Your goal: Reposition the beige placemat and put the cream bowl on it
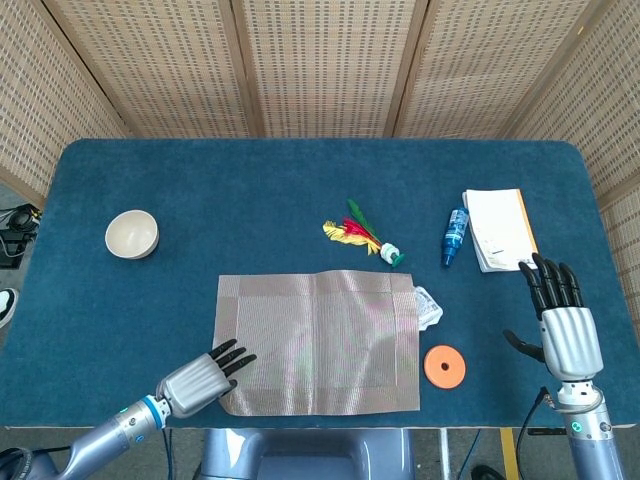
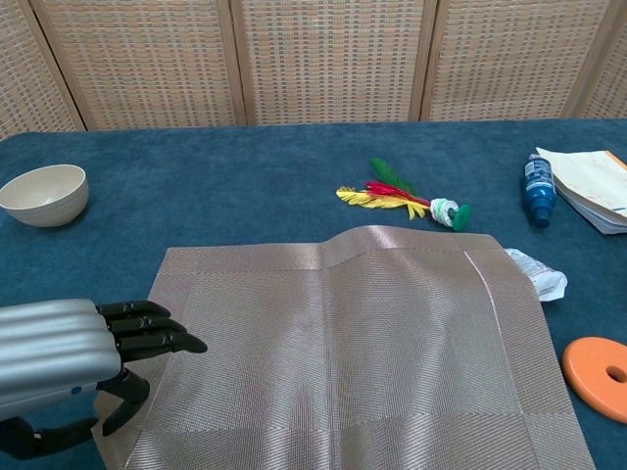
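The beige placemat [image 1: 320, 340] [image 2: 343, 362] lies flat near the table's front edge, roughly square to it, with a slight ridge along its far side. My left hand [image 1: 195, 378] [image 2: 59, 357] rests open at its near-left corner, fingers on top and thumb at the edge below. The cream bowl [image 1: 132, 233] [image 2: 44, 194] stands upright at the far left, well apart from the mat. At the front right my right hand [image 1: 565, 335] hovers with fingers spread and holds nothing; the chest view does not show it.
A feather shuttlecock [image 1: 362, 232] [image 2: 402, 201] lies just beyond the mat. A crumpled white wrapper [image 1: 428, 305] touches the mat's right edge, and an orange disc [image 1: 444, 366] sits beside it. A blue bottle [image 1: 455, 236] and a notebook [image 1: 498, 228] are at the right.
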Tool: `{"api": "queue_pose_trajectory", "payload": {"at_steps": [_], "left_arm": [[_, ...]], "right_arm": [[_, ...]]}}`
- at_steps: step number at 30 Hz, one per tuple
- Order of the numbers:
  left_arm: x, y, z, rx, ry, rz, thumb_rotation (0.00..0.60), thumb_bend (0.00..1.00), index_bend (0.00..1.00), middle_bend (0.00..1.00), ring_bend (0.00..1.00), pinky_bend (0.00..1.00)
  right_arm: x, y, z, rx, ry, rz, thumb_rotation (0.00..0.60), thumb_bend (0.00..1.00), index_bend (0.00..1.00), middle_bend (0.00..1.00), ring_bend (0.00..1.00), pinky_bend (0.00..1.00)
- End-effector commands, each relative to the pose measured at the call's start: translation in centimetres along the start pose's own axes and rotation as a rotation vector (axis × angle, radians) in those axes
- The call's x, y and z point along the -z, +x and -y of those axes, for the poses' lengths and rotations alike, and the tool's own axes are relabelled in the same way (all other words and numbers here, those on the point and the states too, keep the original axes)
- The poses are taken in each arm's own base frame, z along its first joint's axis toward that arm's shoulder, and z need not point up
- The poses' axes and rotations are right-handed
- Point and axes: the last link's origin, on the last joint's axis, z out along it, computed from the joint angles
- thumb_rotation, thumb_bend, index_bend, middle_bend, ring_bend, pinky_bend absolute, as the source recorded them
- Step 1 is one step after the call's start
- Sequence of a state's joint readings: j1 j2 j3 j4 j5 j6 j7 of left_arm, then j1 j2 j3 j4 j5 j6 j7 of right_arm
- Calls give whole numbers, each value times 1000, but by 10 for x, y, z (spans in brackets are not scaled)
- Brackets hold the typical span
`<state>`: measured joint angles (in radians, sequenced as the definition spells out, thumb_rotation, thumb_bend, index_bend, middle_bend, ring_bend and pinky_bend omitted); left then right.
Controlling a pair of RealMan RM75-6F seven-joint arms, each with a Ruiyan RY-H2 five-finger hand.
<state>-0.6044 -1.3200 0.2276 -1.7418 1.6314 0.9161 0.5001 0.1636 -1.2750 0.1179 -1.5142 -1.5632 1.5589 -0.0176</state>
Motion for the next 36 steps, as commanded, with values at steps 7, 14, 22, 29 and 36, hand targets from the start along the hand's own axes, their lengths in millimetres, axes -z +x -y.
{"api": "queue_pose_trajectory", "payload": {"at_steps": [7, 14, 22, 29, 36], "left_arm": [[17, 31, 27, 112, 93, -126, 600, 0, 0, 0, 0, 0], [20, 55, 83, 204, 288, -264, 600, 0, 0, 0, 0, 0], [11, 33, 176, 308, 609, -264, 600, 0, 2, 0, 0, 0], [6, 1, 215, 356, 714, -233, 600, 0, 110, 0, 0, 0], [-6, -18, 236, 390, 764, -187, 600, 0, 167, 0, 0, 0]], "right_arm": [[0, 0, 0, -1, -2, 1, 600, 0, 56, 0, 0, 0], [0, 1, 0, -3, -2, 0, 600, 0, 59, 0, 0, 0], [0, 0, 0, -2, 0, 3, 600, 0, 62, 0, 0, 0], [-1, -1, 0, -1, -5, 9, 600, 0, 63, 0, 0, 0], [-2, -2, -1, 3, -11, 10, 600, 0, 64, 0, 0, 0]]}}
